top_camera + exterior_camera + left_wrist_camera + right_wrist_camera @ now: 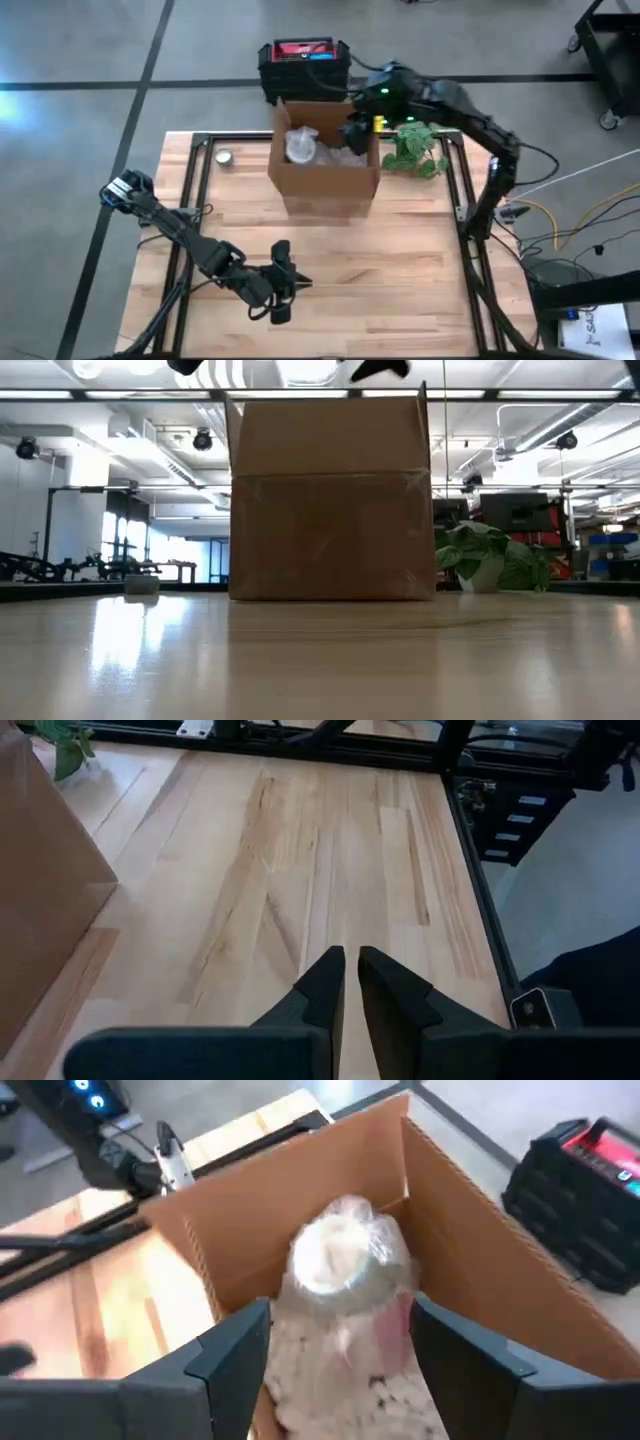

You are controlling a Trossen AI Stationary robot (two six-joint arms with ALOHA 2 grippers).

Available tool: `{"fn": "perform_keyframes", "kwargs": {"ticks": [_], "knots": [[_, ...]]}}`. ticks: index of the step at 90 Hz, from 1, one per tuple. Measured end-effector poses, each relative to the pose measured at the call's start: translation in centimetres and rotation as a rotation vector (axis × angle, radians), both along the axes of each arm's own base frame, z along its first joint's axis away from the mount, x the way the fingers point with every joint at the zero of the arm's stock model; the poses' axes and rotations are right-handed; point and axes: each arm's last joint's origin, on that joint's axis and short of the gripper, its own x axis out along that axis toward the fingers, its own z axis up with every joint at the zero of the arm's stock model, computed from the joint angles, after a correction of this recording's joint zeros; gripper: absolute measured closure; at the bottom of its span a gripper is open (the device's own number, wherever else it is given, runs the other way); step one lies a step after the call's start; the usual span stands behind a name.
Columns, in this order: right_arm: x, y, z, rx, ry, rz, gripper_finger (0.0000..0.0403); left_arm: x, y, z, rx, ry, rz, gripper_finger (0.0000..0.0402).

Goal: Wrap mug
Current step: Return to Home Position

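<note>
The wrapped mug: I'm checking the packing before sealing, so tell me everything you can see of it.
The wrapped mug is a white rounded shape under clear, glossy bubble wrap; no handle shows. It sits inside the open cardboard box, toward its left side in the high view, on pale crumpled packing. The right gripper hangs above it, fingers wide open, not touching it. The left gripper is shut over the table, far off.

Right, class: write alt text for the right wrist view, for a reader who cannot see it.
A bubble-wrapped mug sits inside an open cardboard box, seen between the open fingers of the right gripper above it. The box stands on a wooden table; a black and red case sits on the floor beyond.
</note>
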Motion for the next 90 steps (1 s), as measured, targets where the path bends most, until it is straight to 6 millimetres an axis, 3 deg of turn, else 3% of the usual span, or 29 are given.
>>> {"fn": "perform_keyframes", "kwargs": {"ticks": [21, 40, 55, 72, 90], "knots": [[-3.7, 2.8, 1.2, -0.03, 0.011, 0.061, 0.0217, -2.1, 1.9, 2.6, 0.049, -0.028, 0.048, 0.04], [-5.9, 5.8, -1.4, -0.096, 0.061, 0.075, 0.0266, -5.6, 4.6, 3.2, 0.034, -0.044, 0.092, 0.0401], [-8.2, 8.0, -4.3, -0.11, -0.062, 0.12, 0.0323, -8.6, 6.9, 1.5, -0.012, -0.077, 0.115, 0.0401], [-9.5, 10.2, -9.2, -0.084, -0.147, 0.186, 0.0391, -11.4, 9.1, -0.9, -0.096, -0.194, 0.118, 0.0401], [-10.3, 11.1, -15.4, -0.078, -0.182, 0.218, 0.0396, -13.4, 10.7, -2.8, -0.113, -0.3, 0.103, 0.0402]]}}
